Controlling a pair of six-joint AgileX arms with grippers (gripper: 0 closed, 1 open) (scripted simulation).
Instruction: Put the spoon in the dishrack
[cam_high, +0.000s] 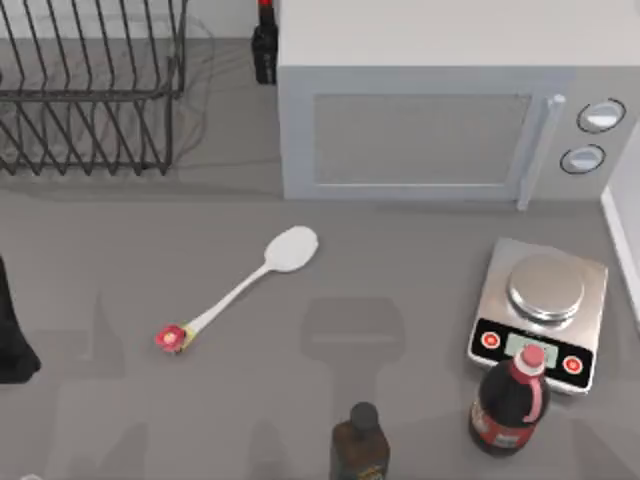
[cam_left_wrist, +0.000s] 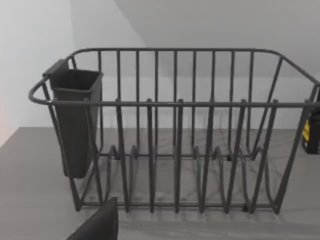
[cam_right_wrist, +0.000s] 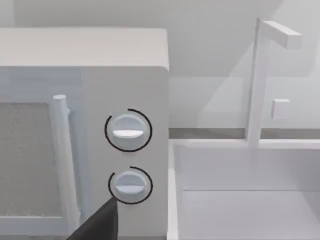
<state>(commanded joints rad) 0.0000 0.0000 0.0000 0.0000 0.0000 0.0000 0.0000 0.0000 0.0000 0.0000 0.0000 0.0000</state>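
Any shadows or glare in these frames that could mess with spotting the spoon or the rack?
Top view: soft, even light; the slim white spoon with a red flower tip stands out on the grey table, faint blocky shadows lie near it, and thin wire shadows trail from the dark wire dishrack. Left wrist view: rack bars read crisp against the pale wall, no glare. Right wrist view: flat light on the white microwave.
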